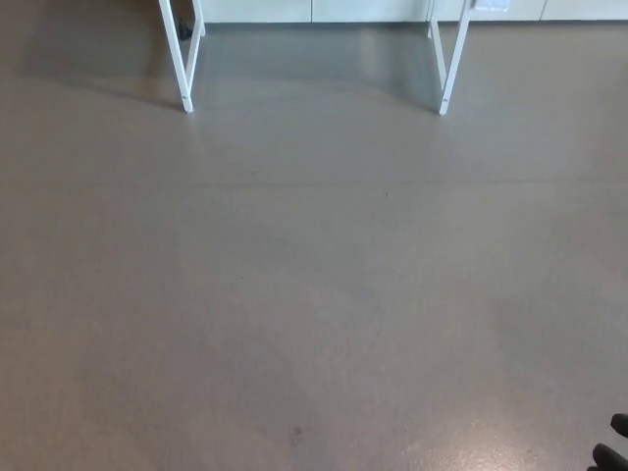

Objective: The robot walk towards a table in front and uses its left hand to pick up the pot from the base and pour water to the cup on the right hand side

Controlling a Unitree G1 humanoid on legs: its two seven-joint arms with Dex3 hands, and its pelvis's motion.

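**A:** Looking at the head view, it's basically all floor — grey, smooth, a bit glossy. At the top edge you can see two white table legs, the left leg and the right leg, with pale cabinet fronts behind them. So I'd say we're in the walking-up step, nowhere near the grab.

**B:** Agreed. Where's the pot, though? Or the base, or the cup?

**A:** None of them show. The tabletop itself is cut off above the frame, so anything sitting on it is out of sight. My guess is they're up there, but that's only going by the task.

**B:** And the hands?

**A:** Left hand isn't in view at all. Bottom right corner has a couple of small black bits — probably part of the right hand, but so little pokes in that I can't tell whether it's wide, narrow or holding anything.

**B:** So the next move?

**A:** Closing the gap to the table, I'd think, and staying roughly centred between those two legs so the left arm can reach the pot. The camera would need to see the tabletop before any reach makes sense — right now there's nothing to aim at.
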